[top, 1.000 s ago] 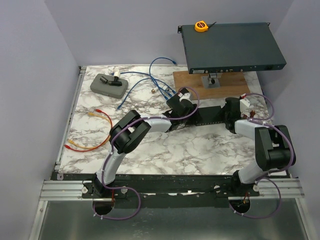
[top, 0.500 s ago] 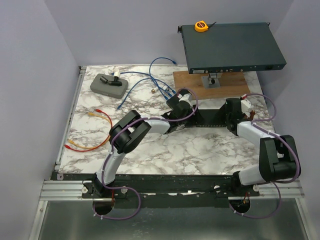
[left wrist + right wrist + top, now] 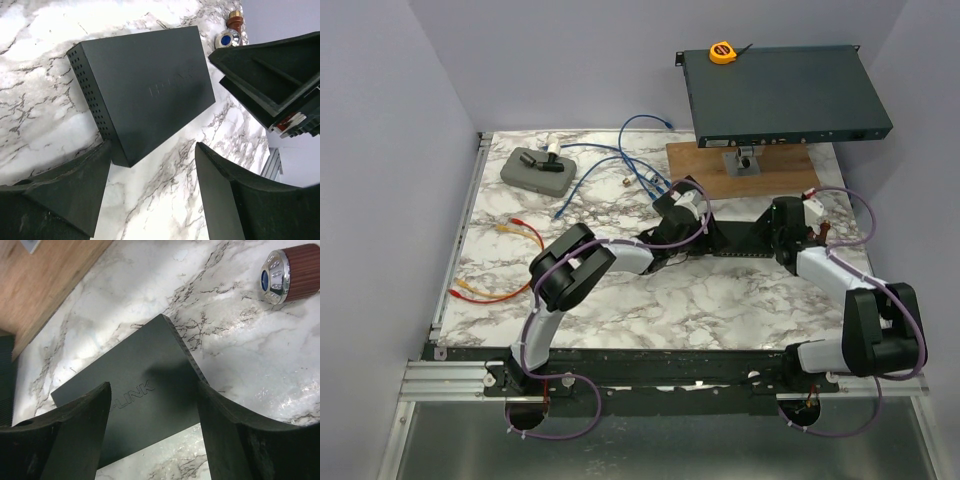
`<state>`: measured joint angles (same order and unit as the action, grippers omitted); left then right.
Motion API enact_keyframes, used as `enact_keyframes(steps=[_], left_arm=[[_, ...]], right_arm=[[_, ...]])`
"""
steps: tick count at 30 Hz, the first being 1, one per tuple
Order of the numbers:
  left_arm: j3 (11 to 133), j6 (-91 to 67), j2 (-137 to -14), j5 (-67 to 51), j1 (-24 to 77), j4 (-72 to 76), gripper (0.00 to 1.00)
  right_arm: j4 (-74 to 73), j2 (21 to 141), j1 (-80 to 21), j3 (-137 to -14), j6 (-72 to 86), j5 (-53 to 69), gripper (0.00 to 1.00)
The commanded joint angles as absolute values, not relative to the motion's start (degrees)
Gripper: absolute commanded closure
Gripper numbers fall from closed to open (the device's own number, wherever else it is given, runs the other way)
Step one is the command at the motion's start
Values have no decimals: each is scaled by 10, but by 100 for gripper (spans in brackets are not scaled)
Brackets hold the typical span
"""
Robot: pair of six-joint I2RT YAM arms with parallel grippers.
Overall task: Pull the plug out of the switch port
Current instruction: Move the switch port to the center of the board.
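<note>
A small black switch (image 3: 738, 233) lies flat on the marble between my two grippers. The left gripper (image 3: 698, 232) stands open at its left end; in the left wrist view the switch (image 3: 145, 85) lies beyond the left gripper (image 3: 150, 190), whose fingers (image 3: 65, 195) hold nothing. At the switch's right end the right gripper (image 3: 772, 238) is open too. The right wrist view shows the right gripper (image 3: 152, 430) hovering over the switch (image 3: 135, 400) and its printed logo. The plug is hidden, though the switch's port face shows in the top view. Blue cables (image 3: 620, 165) lie loose behind the left gripper.
A large rack switch (image 3: 780, 95) with a yellow tape measure (image 3: 722, 52) on it stands on a wooden board (image 3: 740, 172) at the back. A brown and chrome knob (image 3: 290, 275) lies right of the small switch. Left are a grey case (image 3: 537, 168) and orange cables (image 3: 505, 270).
Both grippers have opened wider at the ends of the small switch. The right arm's elbow has swung out to the right, and the left arm has drawn back a little to the left.
</note>
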<state>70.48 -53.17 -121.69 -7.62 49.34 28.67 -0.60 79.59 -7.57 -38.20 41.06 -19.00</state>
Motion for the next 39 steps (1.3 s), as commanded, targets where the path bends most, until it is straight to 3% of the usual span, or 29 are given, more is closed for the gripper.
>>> enact_keyframes(steps=[1, 10, 16, 20, 24, 32, 36, 39], left_arm=[[670, -538, -1176, -93, 491, 331, 32], [520, -556, -1040, -53, 468, 366, 22], [431, -559, -895, 32, 431, 215, 10], [354, -589, -808, 16, 387, 195, 2], [281, -618, -749, -20, 358, 232, 1], [253, -609, -680, 14, 357, 159, 2], [243, -615, -674, 8, 349, 164, 7], [251, -617, -677, 1, 344, 164, 8]], right_arm=[[-14, 745, -79, -369, 397, -176, 30], [-34, 596, -104, -312, 424, -56, 36], [-7, 540, -122, -219, 449, -13, 43], [41, 550, -123, -171, 461, -4, 50], [92, 594, -123, -149, 480, -4, 60], [116, 660, -123, -175, 490, -17, 83], [125, 698, -122, -180, 498, -42, 97], [125, 728, -122, -193, 499, -56, 99]])
